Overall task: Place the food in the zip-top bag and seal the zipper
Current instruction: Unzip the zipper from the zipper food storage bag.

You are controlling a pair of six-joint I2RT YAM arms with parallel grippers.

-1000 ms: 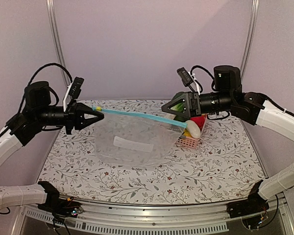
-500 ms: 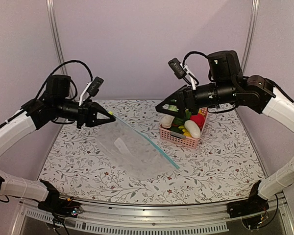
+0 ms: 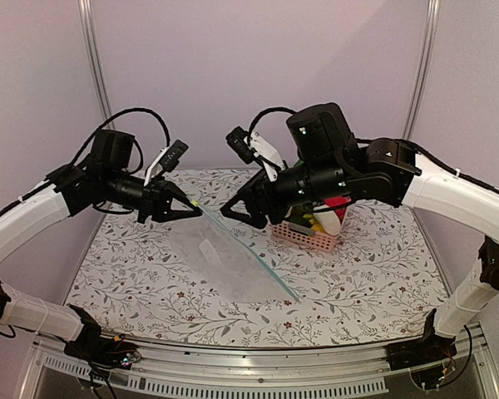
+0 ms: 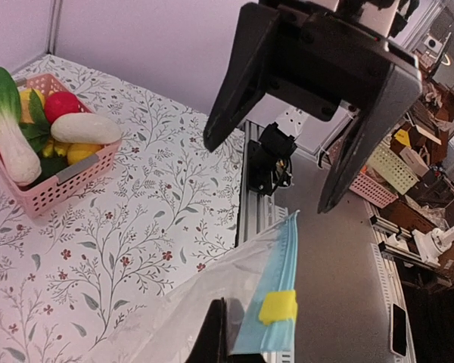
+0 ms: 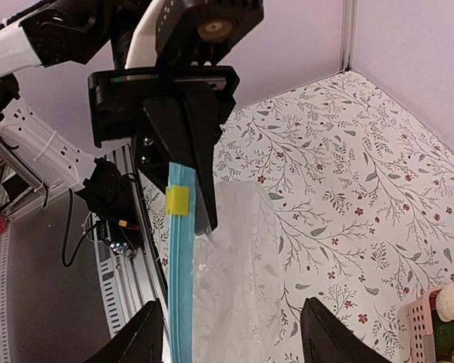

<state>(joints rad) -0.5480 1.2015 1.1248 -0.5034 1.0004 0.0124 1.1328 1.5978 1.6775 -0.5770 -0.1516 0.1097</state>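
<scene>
Swinging across from the right side of the table (image 3: pixel 366 274), the right gripper (image 3: pixel 231 212) now faces the left gripper (image 3: pixel 193 209) almost tip to tip above the far middle. A second ago the left one alone held the zipper (image 3: pixel 248 251), stretched out in the air. By then the right one had let go. Now its jaws stand spread with nothing between them, and the left wrist view shows them hanging wide just beyond the bag's raised corner.

The left gripper is pressed together on the zipper, just beside the yellow slider (image 4: pixel 278 306). From that pinch the clear bag (image 3: pixel 224 262) slopes down, and its freed end hangs above the table towards the near edge, right of centre.

The food (image 3: pixel 328 218) is all in the pink basket (image 3: pixel 303 237) near the far right corner, with the bok choy (image 4: pixel 7 128) leaning at one end. Nothing is in the bag.

Judging from this, the right arm gave up the far end to take a new hold near the slider, probably to pull the mouth apart. Filling and sealing are both still to do. With only one corner held, the mouth hangs limp and narrow, so the next grip must catch a single layer beside the slider.
</scene>
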